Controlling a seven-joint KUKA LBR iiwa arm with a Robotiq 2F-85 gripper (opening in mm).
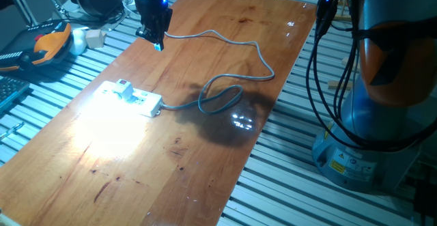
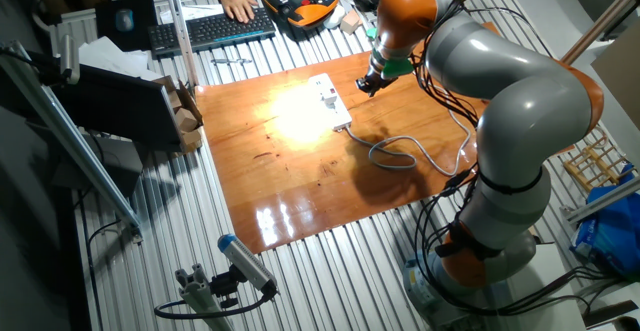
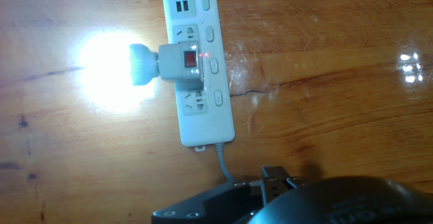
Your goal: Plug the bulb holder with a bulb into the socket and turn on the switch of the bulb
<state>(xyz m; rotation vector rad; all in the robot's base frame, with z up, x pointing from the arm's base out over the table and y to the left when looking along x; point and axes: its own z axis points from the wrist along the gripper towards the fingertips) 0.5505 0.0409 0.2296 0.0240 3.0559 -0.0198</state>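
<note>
The bulb holder [image 3: 184, 63], a small white box with a red switch, sits plugged into the middle of the socket [image 3: 203, 119], a long white power strip lying flat on the wooden board. Its round bulb [image 3: 139, 65] points left and glows brightly, throwing glare on the wood. A small red light shows on the strip beside the holder. From the fixed views, the socket [image 1: 141, 103] [image 2: 330, 96] lies near the board's edge. My gripper [image 1: 158, 45] [image 2: 368, 86] hangs in the air well apart from it, holding nothing. In the hand view its fingers [image 3: 281, 178] look pressed together.
The strip's grey cable [image 1: 225, 93] loops across the middle of the board and runs to the far edge. An orange teach pendant [image 1: 51, 41] and a keyboard [image 2: 210, 29] with a person's hand [image 2: 238, 6] lie beyond the board. The robot base [image 1: 369, 151] stands beside it.
</note>
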